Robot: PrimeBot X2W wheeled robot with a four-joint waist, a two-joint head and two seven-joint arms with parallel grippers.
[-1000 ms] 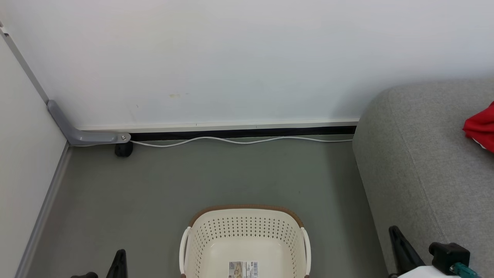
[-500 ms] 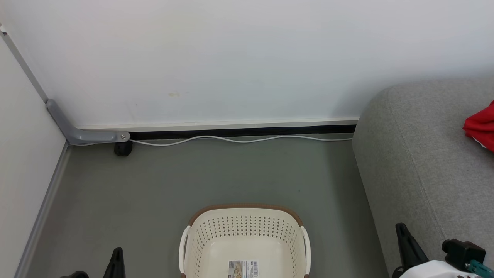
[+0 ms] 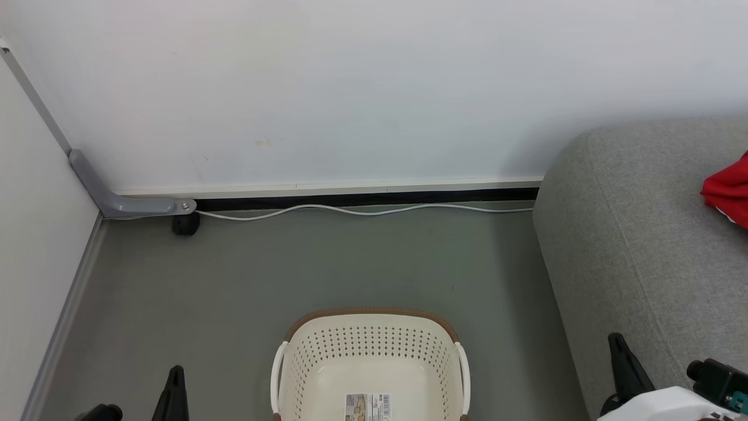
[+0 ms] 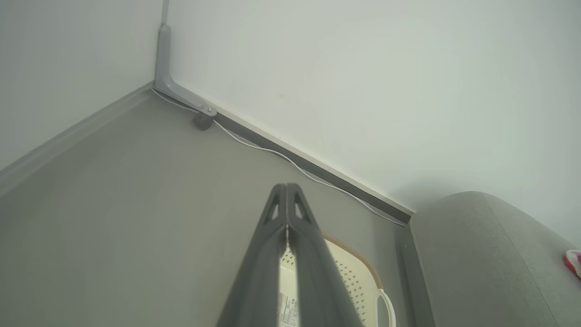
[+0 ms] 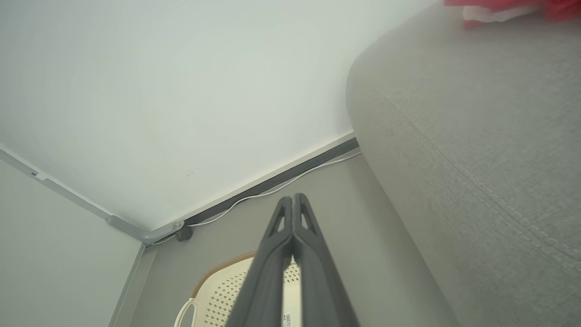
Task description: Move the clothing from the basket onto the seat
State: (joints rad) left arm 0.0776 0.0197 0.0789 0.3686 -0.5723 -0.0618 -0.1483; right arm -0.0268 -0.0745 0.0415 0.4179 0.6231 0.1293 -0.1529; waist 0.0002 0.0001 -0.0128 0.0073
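Now: both grippers shut and low, red clothing up on the sofa

In the head view the left gripper [image 3: 174, 390] rises as one narrow dark spike from the bottom edge at the lower left, to the left of the basket [image 3: 371, 313] and apart from it. Its own wrist view shows the two long fingers [image 4: 268, 236] pressed together at the tips, with nothing pinched between them. The right gripper [image 3: 623, 358] stands at the lower right, pointing up that view, just in front of the rounded grey side of the seat [image 3: 637, 245], with a pale forearm shell [image 3: 666, 406] below it. Its wrist view also has the fingers meeting at the tips and gripping nothing.

The clothing [image 3: 727, 196] lies on top of the seat at the right edge of the head view, cut off by the frame: a crumpled bright red heap with a sliver of white at its lower edge. The basket stands on the grey-green floor [image 3: 234, 280] between the two grippers, its cream perforated walls under a brown rim, its pale bottom showing a label sticker [image 3: 368, 407]. A white cable [image 3: 362, 213] runs along the foot of the wall.
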